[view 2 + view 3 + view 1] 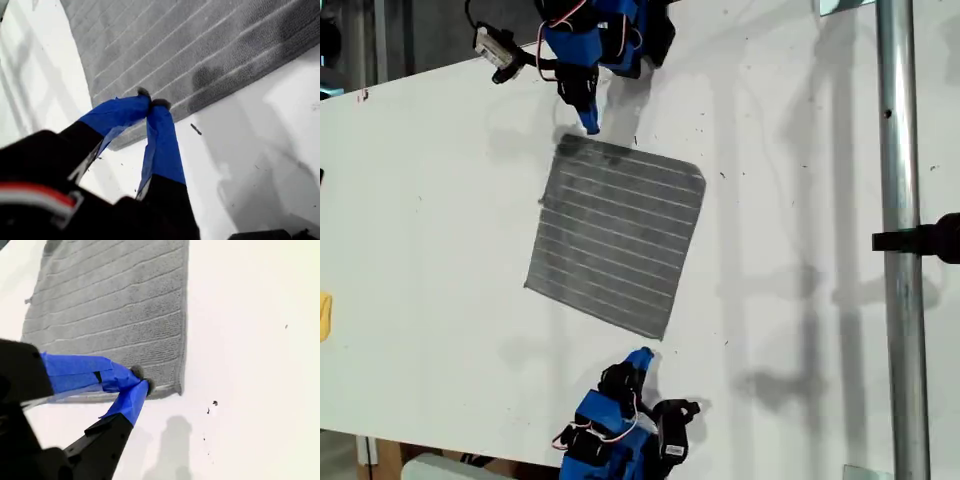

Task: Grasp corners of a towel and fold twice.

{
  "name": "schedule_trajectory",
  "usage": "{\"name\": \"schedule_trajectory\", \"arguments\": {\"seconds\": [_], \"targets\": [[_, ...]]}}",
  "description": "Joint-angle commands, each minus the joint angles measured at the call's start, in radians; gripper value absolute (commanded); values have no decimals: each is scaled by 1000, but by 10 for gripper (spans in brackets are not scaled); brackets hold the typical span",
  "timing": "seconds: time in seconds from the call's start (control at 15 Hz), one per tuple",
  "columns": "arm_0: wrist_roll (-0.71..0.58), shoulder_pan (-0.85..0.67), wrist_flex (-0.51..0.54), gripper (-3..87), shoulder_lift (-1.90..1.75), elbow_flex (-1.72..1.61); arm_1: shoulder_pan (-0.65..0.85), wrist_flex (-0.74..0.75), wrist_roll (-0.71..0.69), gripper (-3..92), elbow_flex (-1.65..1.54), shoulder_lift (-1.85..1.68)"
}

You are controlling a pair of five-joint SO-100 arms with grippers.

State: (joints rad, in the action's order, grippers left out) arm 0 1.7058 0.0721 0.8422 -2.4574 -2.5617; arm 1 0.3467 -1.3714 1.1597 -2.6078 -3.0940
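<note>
The towel (616, 238) lies flat and unfolded mid-table (430, 220) — every corner reachable. My first gripper (590, 126), jaws closed and empty, hovers by its upper-left corner in the exterior view; my second gripper (640, 356), likewise closed, waits near the lower edge.

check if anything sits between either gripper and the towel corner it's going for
Nothing visible does. The towel lies flat on bare white table. My first gripper and my second gripper each hang right at a towel edge near a corner, jaws closed, holding nothing.
</note>
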Motion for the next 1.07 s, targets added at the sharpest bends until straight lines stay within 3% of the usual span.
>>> {"name": "schedule_trajectory", "arguments": {"seconds": [0.0,0.2,0.47,0.73,0.87,1.0], "targets": [[-26,-23,-55,-29,95,114,25,43,-95,-3,183,169],[-91,-49,-52,-29,153,173,-66,52,-71,-3,368,422],[-138,-91,-3,-29,166,209,-448,66,137,-3,672,850],[-166,-115,32,-28,172,216,-673,43,357,-3,867,1118],[-190,-118,43,-27,184,221,-692,-110,351,162,1117,1408],[-201,-121,83,1,198,238,-670,-152,278,316,1193,1519]]}}
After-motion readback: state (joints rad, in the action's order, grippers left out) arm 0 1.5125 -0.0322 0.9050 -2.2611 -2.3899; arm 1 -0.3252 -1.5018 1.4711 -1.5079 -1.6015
